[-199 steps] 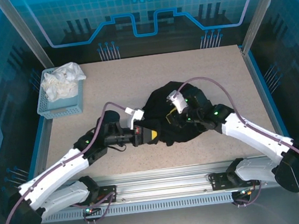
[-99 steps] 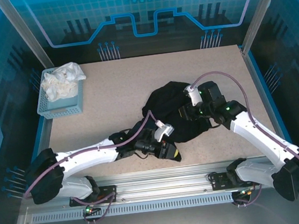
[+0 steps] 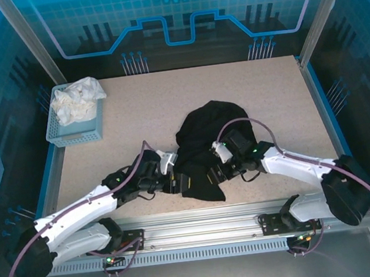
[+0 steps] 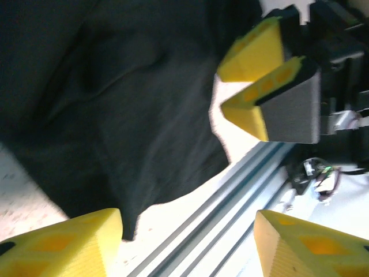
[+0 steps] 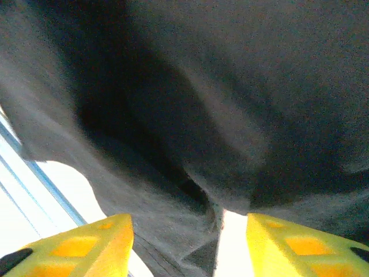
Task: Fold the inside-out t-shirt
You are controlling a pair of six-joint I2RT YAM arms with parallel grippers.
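The inside-out t-shirt (image 3: 211,125) lies as a bunched black heap in the middle of the table, with a flap reaching toward the near edge. My left gripper (image 3: 187,180) sits at the flap's left side and my right gripper (image 3: 211,175) at its right side, facing each other low over the cloth. In the left wrist view the shirt (image 4: 115,104) lies ahead; the left gripper (image 4: 187,225) is open with bare table edge between its fingers. The right gripper's fingers (image 4: 262,86) show opposite. In the right wrist view the right gripper (image 5: 189,225) is open over folded shirt fabric (image 5: 219,86).
A blue basket (image 3: 61,132) holding a white cloth (image 3: 77,100) stands at the back left. The aluminium rail (image 3: 202,227) runs along the near table edge, close below both grippers. Bare table (image 3: 134,104) surrounds the shirt.
Both grippers have opened. The left one let go of the shirt's flap near the front edge and drew back left. The right gripper moved from the heap's top toward the near flap.
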